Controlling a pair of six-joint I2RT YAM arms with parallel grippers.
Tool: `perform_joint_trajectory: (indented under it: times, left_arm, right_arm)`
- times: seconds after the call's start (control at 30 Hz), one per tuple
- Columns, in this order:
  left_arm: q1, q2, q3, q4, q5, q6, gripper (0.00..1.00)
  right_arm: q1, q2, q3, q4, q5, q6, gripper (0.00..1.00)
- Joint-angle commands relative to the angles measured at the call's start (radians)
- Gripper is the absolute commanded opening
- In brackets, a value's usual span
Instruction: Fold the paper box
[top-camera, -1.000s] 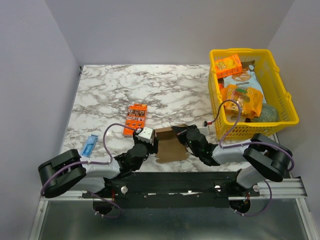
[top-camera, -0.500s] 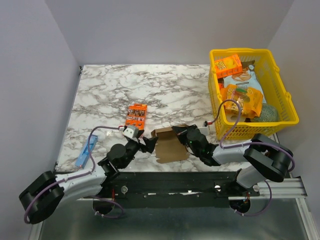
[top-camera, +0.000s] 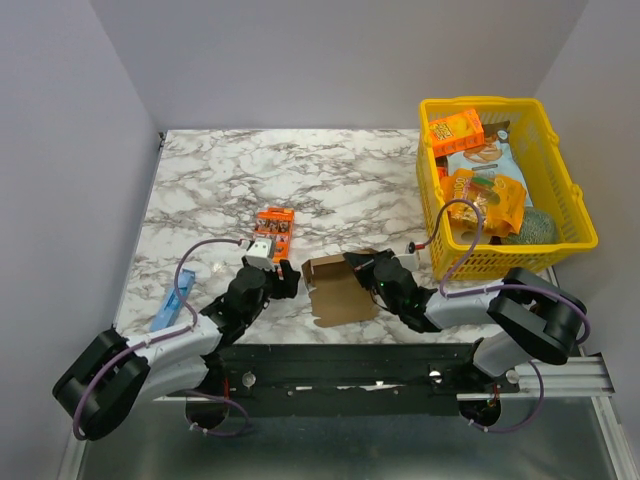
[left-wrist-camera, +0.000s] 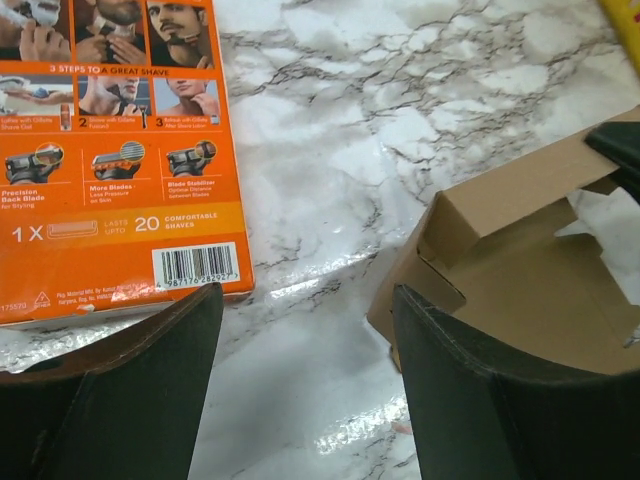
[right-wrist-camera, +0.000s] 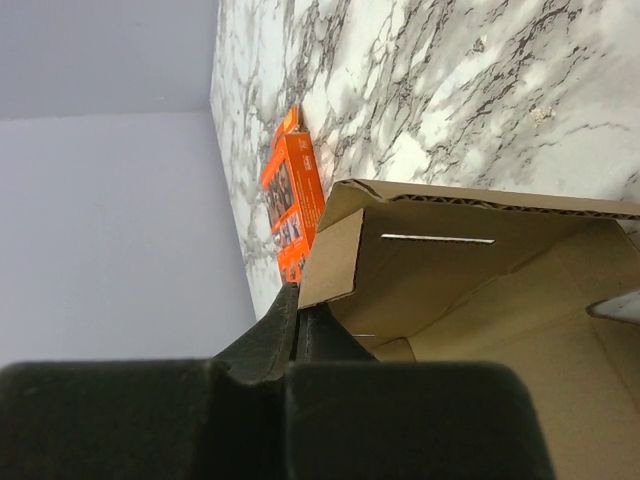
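left pincer: jaws wide apart, nothing held; in its wrist view only bare desk shows between the fingers.
change: a second ago this pincer sat against the left edge of the paper box; it has since backed off to the left and its arm has swung outward. The jaws widened and then eased in a little.
box vs left pincer: now just to the right of the pincer's right finger and clear of it, not touching. The far left corner looks raised and tucked.
right pincer: fully closed and unmoved over the last second. The tips are at the middle of the box's back wall. I can't tell whether any card is pinched.
box state: part-formed, top open, one slotted flap standing. It has not shifted on the desk.
orange pack: ahead of the left pincer's left finger, untouched.
meaning: probably a release after pressing the left wall. That wall stands up without the pincer, so that step looks done, with the remaining flaps and closing still to do.
risk: only the right tips steady the box, so it could slide on the next push.
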Motion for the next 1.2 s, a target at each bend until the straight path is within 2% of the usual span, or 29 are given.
perform_joint_trajectory:
  times: [0.0,0.2,0.33,0.57,1.17]
  left_arm:
    - [0.008,0.078,0.044,-0.039,-0.037,-0.028,0.77]
    - [0.008,0.095,0.006,0.076,0.089,0.032,0.75]
    - [0.008,0.107,0.000,0.111,0.121,0.049,0.64]
    - [0.005,0.206,0.023,0.212,0.238,0.085,0.57]
    - [-0.005,0.351,0.073,0.357,0.241,0.130,0.52]
  right_arm:
    - [-0.011,-0.012,-0.020,0.011,0.073,-0.014,0.00]
    - [-0.013,-0.006,-0.016,0.008,0.069,-0.015,0.00]
    - [-0.013,0.003,-0.008,0.011,0.058,-0.017,0.00]
    - [-0.013,0.011,0.000,0.017,0.046,-0.022,0.00]
    - [-0.013,0.019,-0.003,0.028,0.038,-0.025,0.00]
